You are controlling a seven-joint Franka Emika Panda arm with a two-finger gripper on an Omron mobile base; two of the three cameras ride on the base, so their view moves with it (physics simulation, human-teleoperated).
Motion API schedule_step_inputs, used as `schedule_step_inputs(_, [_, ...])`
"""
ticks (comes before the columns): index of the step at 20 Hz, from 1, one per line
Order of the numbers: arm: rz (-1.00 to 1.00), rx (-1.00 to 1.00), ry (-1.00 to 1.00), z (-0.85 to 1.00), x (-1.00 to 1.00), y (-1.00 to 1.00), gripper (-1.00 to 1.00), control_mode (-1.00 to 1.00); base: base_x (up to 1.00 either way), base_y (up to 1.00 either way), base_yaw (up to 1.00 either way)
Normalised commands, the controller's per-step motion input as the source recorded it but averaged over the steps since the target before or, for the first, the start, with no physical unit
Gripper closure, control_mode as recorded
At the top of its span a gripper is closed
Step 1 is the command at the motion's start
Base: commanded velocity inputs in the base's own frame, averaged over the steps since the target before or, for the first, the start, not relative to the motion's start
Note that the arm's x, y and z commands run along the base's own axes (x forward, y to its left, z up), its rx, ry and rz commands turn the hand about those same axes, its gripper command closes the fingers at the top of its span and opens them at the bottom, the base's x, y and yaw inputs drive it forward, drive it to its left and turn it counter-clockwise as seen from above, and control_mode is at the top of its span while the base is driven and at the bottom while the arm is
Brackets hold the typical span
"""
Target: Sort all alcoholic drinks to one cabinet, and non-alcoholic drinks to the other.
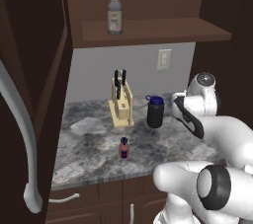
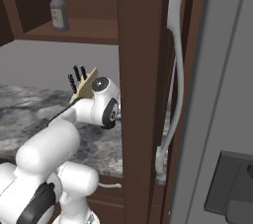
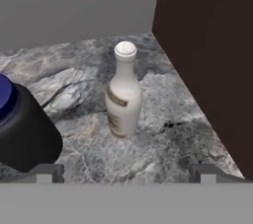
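On shelf, 12 o'clock: red-capped clear glass bottle (image 1: 114,12) stowed | marble worktop (image 1: 94,149): cream slim-necked bottle (image 3: 123,92), black blue-lidded bottle (image 1: 155,111), small red bottle (image 1: 124,148) left | hand (image 3: 126,174) wide, empty

A clear glass bottle (image 2: 58,8) with a red cap stands upright on the plank shelf (image 2: 79,31) of the dark wall cabinet. A tall open door (image 2: 143,94) with a long curved grey handle (image 2: 174,77) fills mid-frame. A knife block (image 2: 84,84) stands on the marbled counter (image 2: 29,114), partly behind the white arm (image 2: 74,124).
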Motion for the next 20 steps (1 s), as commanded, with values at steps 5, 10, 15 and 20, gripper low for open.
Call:
schedule_step_inputs(5, [0.04,0.01,0.00,-0.20,0.34,-0.04,-1.00,-1.00,0.00,0.00,0.00])
schedule_step_inputs(10, [0.04,0.01,0.00,-0.21,0.39,-0.02,-1.00,-1.00,0.00,0.00,0.00])
schedule_step_inputs(15, [0.01,0.01,0.00,-0.19,0.18,-0.19,-1.00,-1.00,0.00,0.00,0.00])
schedule_step_inputs(20, [0.00,0.00,0.00,-0.21,0.16,-0.15,-1.00,-1.00,0.00,0.00,0.00])
